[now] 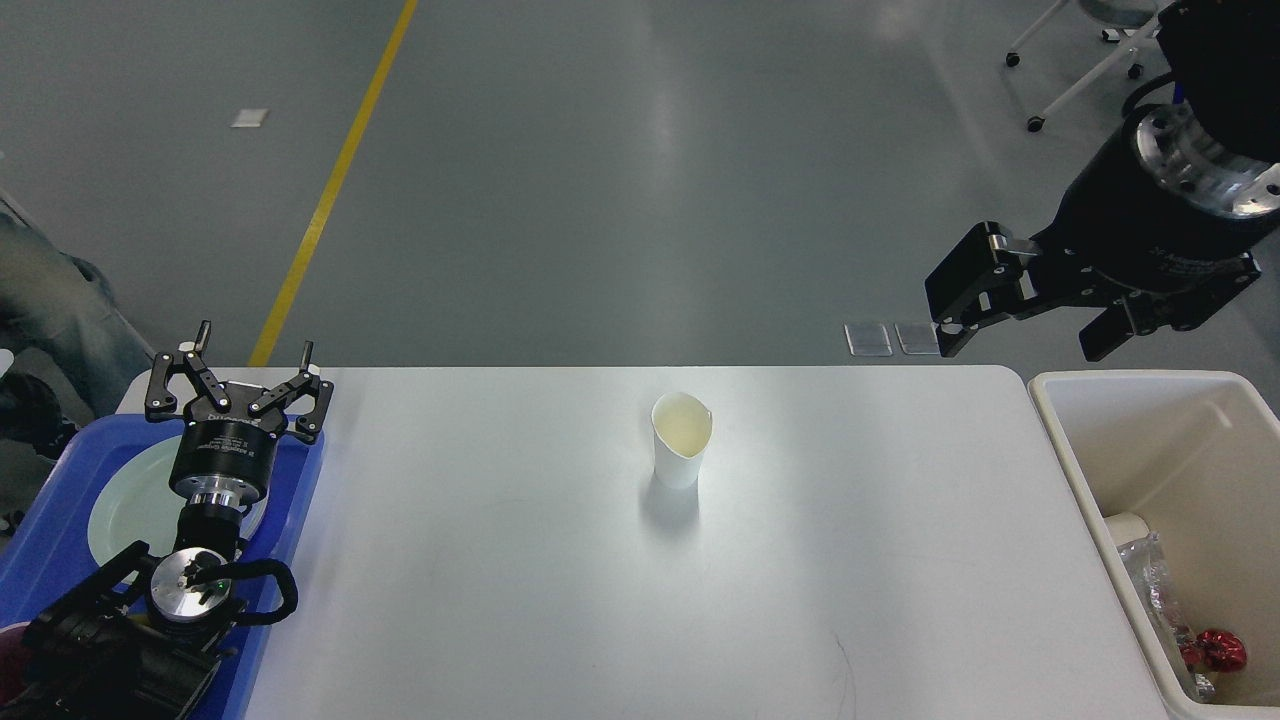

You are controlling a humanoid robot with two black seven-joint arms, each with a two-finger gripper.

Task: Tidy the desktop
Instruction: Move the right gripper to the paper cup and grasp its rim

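A white paper cup (682, 440) stands upright at mid-bench (500, 600).
The left gripper (240, 362) hovers over the blue tray (60, 480), the right gripper (1030, 325) beside the cream bin (1060, 420); both sets of fingers spread, empty.

Table (560, 560): plain white, unpatterned. Paper cup (680, 442): white outside, pale cream inside. Tray (290, 500): saturated blue, carrying a pale green plate (120, 510). Bin (1190, 440): cream, containing a glossy red object (1215, 650) and clear crinkled wrapping (1150, 580). Left gripper (240, 375) and right gripper (1030, 325): black, with silver metal wrist rings. Floor (620, 180): grey-green, crossed by one yellow line (330, 190).
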